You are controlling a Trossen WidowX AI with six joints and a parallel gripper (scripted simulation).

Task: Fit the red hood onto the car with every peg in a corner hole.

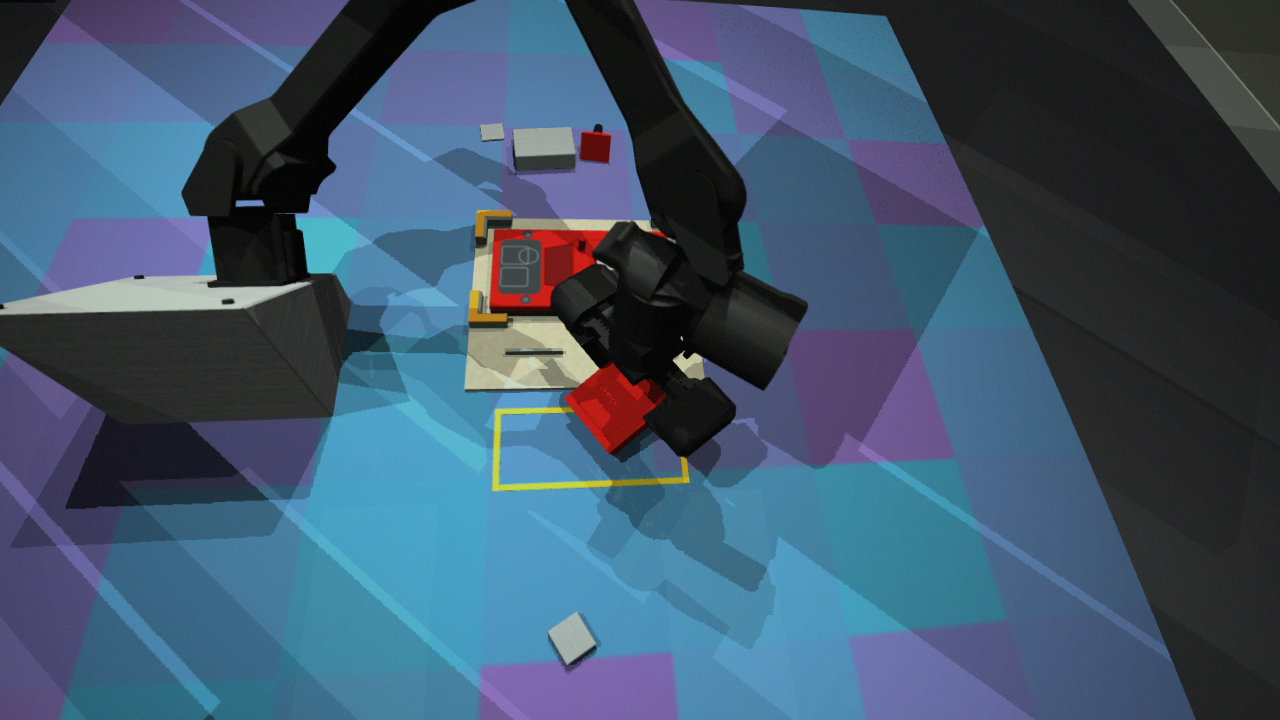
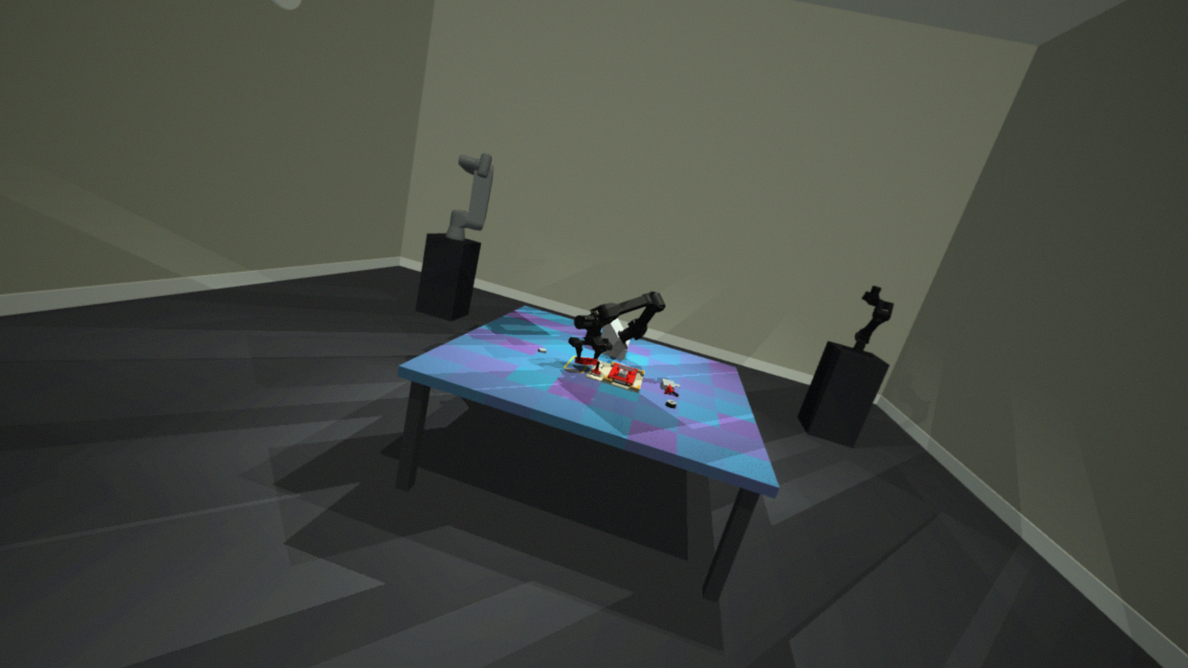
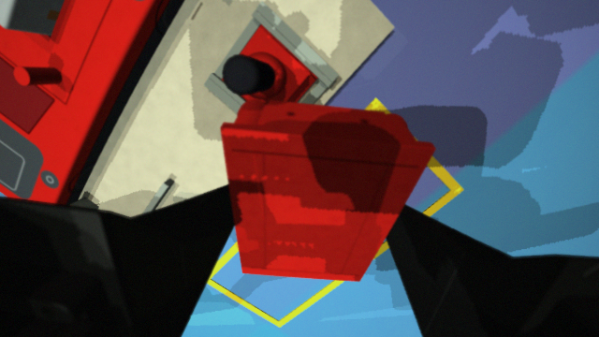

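The red hood (image 1: 613, 407) (image 3: 304, 234) is between the two black fingers of my gripper (image 1: 633, 386) (image 3: 313, 198), which is shut on it by its sides. The hood is turned at an angle to the car, over the yellow outline and beside the jig board; whether it touches the table I cannot tell. The red chassis (image 1: 559, 265) (image 2: 614, 375) (image 3: 126, 47) sits on the board. One red peg (image 3: 39, 76) shows clearly on its deck in the wrist view. The arm hides much of the chassis in the top view, and only part of the grey engine block shows in the wrist view.
The cream jig board (image 1: 487, 362) (image 3: 140, 154) has orange corner stops. A red piece with a black knob (image 3: 248, 75) stands in a grey pocket beside the hood. A grey block (image 1: 543, 147) and red piece (image 1: 595, 147) lie behind; a pale block (image 1: 571, 638) lies in front.
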